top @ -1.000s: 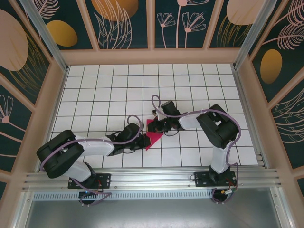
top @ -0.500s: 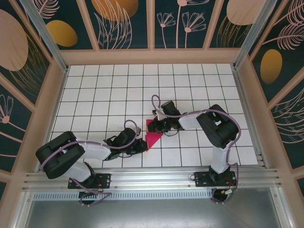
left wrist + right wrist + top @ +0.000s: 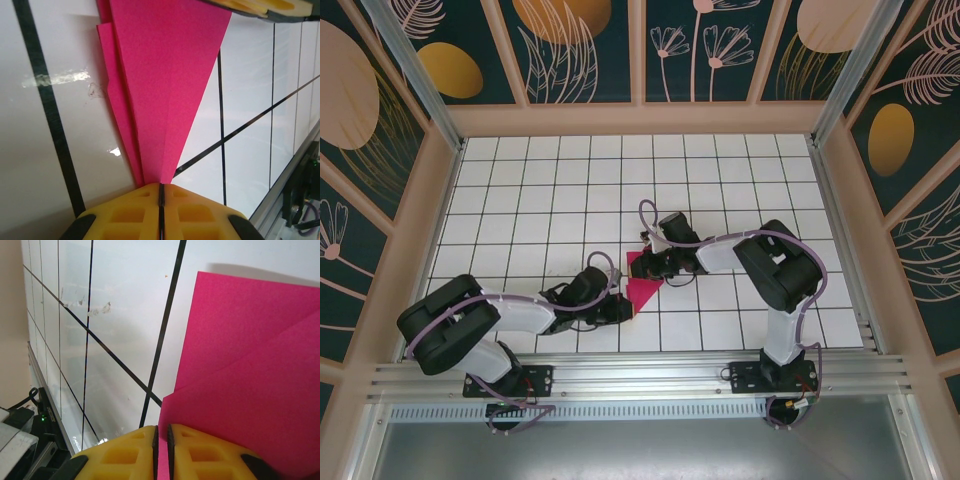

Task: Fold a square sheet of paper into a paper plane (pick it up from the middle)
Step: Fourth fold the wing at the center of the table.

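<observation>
Currently the sheet of paper point(image 3: 645, 287), creased into a narrow layered triangle, lies on the white gridded desk point(image 3: 520, 200), near its front middle and between both arms. The left end effector point(image 3: 161, 192) is closed against the triangle's pointed tip. The right end effector point(image 3: 161, 435) is clamped on the wider far end, fingers nearly touching.

Left gripper point(image 3: 161, 192) fingers pressed together, only a hairline seam between them, resting against the pointed tip of the magenta paper point(image 3: 165, 85). Paper fans wider away from the gripper, lying on the white gridded table point(image 3: 250, 100). Stepped fold layers along one edge.
</observation>
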